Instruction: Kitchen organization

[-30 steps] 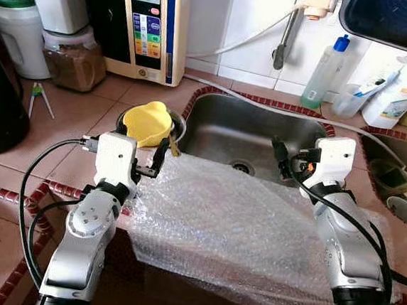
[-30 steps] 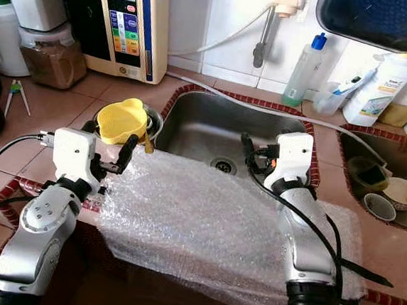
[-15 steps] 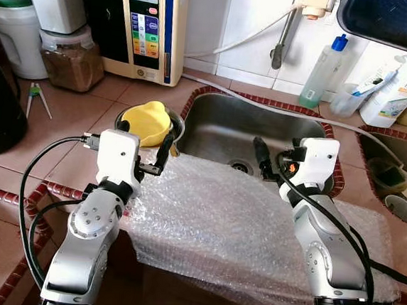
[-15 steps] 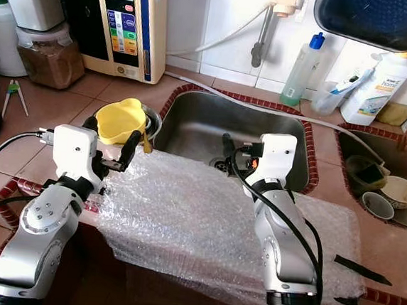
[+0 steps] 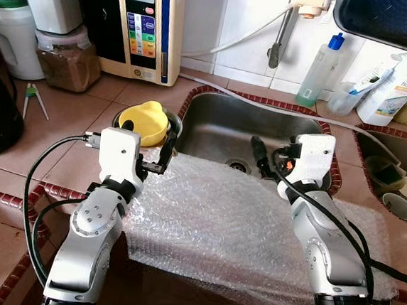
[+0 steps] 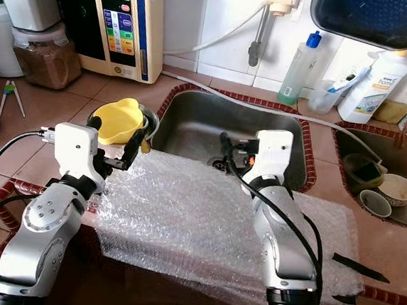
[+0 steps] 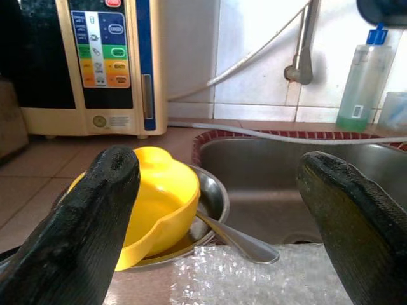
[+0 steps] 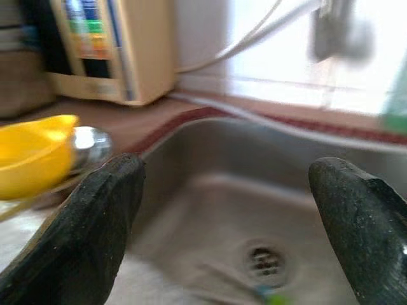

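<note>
A sheet of bubble wrap (image 5: pixel 240 227) is seen draped over the near edge of a tiled counter (image 5: pixel 78 116), its far edge reaching the rim of a steel sink (image 5: pixel 223 126). The left gripper (image 5: pixel 167 149) is held with fingers spread at the wrap's far left corner, just near of a yellow bowl (image 5: pixel 145 121) that sits in a metal dish (image 7: pixel 213 206) with a spoon (image 7: pixel 238 240) resting on its rim and pointing toward the wrap. The right gripper (image 5: pixel 260 156) is poised, fingers likewise parted, over the wrap's far edge at the sink's near rim, close to the drain (image 5: pixel 239 166).

Several risks can be judged from this position. The spoon could be knocked by the left fingers if the corner is pinched carelessly, and the bowl tipped with it. The wrap, being thin and slippery, could be missed or only partly caught by wide fingers. If it is lifted unevenly by one corner, it could slide off the counter toward the floor or sag into the sink.
</note>
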Controlling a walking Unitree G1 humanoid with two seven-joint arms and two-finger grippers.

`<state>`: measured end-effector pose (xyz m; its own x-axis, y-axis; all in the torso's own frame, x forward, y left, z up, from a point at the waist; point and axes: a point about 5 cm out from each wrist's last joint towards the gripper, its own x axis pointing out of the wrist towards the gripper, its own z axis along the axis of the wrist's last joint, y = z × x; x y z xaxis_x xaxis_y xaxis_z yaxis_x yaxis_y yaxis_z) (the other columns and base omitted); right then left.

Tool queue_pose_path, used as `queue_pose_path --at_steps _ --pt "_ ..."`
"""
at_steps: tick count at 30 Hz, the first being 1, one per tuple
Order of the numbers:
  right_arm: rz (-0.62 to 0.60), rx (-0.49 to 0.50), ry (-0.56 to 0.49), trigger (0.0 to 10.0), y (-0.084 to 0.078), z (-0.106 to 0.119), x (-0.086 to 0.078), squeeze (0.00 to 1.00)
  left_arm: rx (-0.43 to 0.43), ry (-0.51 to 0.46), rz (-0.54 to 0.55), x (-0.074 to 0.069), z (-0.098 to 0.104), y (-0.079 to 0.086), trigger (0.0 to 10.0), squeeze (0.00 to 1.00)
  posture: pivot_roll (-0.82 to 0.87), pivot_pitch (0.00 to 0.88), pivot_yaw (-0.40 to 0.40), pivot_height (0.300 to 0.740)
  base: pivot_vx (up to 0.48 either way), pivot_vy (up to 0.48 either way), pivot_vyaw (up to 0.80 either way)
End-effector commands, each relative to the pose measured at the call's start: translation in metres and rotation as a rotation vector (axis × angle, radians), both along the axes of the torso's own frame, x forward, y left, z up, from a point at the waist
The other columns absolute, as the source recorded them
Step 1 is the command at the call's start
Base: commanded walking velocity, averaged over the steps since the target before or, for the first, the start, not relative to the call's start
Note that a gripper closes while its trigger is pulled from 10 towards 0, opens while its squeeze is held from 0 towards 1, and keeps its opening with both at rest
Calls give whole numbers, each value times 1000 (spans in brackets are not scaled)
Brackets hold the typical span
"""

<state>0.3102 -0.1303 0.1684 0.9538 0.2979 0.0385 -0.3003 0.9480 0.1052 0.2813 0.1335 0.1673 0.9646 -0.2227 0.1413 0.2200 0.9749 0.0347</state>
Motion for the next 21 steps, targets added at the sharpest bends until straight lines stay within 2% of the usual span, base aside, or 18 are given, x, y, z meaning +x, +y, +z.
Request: queue_pose_path --at_steps 1,4,21 --pt "27 28 -4 10000 -1 3 -3 0 -11 -7 -17 0 3 -3 10000 0 -29 19 -55 740 0 0 0" --pt "22 17 -16 10000 -1 3 -3 0 -20 -13 -31 1 4 -4 10000 0 -30 13 -60 740 0 0 0" --pt "61 28 -9 10000 2 2 -3 0 -24 -4 -46 2 3 -5 10000 0 -28 10 -59 740 258 0 0"
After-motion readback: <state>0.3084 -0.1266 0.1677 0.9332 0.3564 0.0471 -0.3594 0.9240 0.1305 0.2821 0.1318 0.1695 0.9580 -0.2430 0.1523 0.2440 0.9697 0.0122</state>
